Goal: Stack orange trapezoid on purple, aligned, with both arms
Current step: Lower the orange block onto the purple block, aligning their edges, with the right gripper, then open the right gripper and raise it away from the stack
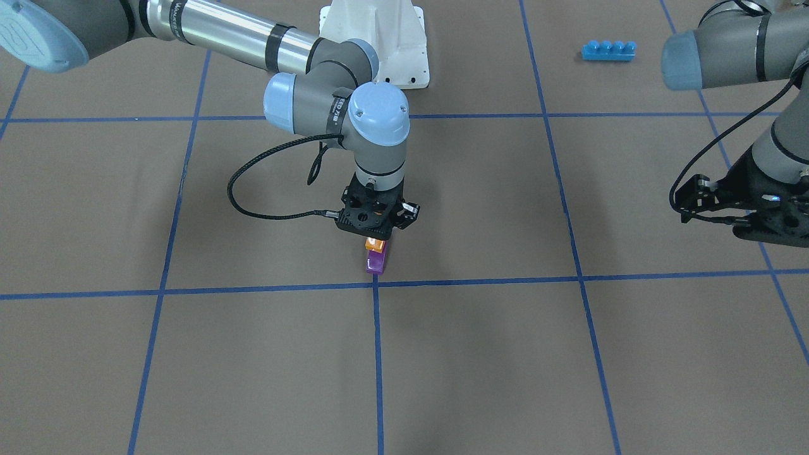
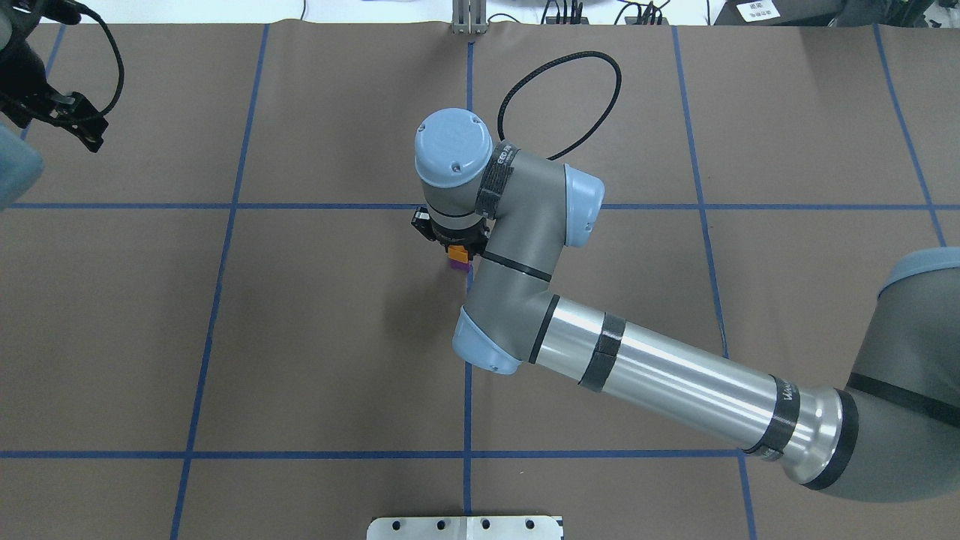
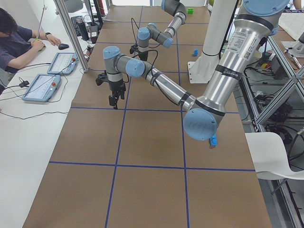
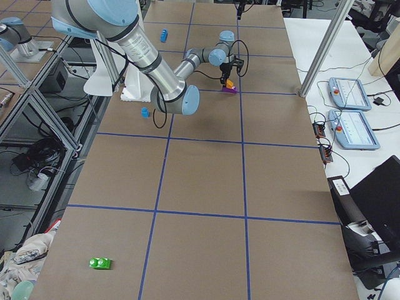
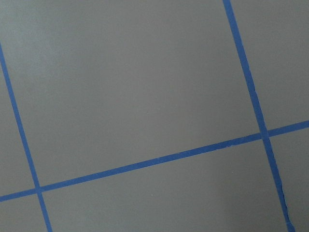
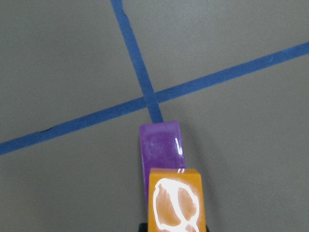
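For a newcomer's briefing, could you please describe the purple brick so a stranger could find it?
From the white base mount, follow the right arm to its downward-pointing tool near a blue tape crossing. The purple brick sits on the table under that tool, the orange trapezoid directly above it. It is the only purple piece; other loose bricks are blue or green.

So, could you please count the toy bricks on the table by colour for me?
Orange brick: 1
Purple brick: 1
Blue: 2, the long blue brick and the small blue brick
Green brick: 1
Total: 5
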Available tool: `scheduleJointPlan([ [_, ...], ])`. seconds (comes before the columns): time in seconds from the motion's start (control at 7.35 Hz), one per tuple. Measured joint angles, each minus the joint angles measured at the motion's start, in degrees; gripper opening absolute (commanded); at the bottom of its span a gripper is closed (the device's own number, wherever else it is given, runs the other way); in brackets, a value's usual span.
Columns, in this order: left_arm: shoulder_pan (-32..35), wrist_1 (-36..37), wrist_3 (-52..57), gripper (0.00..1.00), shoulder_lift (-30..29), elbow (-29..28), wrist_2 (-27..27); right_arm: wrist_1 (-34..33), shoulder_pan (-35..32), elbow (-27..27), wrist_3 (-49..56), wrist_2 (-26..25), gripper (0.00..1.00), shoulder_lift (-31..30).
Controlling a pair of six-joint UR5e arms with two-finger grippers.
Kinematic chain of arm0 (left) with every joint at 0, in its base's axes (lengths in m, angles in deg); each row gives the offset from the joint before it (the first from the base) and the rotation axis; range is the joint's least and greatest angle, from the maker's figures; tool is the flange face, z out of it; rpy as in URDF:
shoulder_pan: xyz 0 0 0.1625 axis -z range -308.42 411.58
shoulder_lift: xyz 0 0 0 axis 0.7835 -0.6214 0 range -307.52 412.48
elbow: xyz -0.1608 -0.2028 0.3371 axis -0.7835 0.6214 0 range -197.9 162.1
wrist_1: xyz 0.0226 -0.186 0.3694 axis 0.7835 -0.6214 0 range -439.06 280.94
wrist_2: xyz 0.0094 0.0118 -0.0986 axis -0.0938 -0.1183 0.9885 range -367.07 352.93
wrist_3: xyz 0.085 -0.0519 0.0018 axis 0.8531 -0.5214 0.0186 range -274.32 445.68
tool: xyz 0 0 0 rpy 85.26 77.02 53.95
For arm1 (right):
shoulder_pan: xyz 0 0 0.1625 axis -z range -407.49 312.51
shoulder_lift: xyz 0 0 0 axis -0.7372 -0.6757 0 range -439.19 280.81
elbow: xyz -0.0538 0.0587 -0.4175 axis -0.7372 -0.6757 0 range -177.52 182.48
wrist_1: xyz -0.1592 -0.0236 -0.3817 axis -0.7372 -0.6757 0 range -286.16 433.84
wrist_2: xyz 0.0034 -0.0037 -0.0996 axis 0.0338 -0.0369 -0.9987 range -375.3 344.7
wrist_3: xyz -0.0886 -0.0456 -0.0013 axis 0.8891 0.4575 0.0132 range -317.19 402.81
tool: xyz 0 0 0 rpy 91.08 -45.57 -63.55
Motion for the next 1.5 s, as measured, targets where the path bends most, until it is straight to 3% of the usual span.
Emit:
scheduleJointPlan([
  [0.54,0.0,-0.37,0.38,1.0,0.02,0.05,0.0,-0.36,-2.22,1.69,0.12,1.68,1.0,0.08],
  [0.82,0.54,-2.53,1.29,1.0,0.86,0.56,0.27,-4.3,-6.71,8.15,1.67,5.84,1.0,-2.05],
  [1.22,5.97,-4.51,11.26,1.0,4.53,0.61,2.92,-12.35,-18.37,26.22,19.17,14.0,1.0,-16.86],
  [1.5,11.67,-4.62,18.14,1.0,8.18,0.41,6.01,-12.81,-29.09,31.07,35.46,21.28,1.0,-28.12],
])
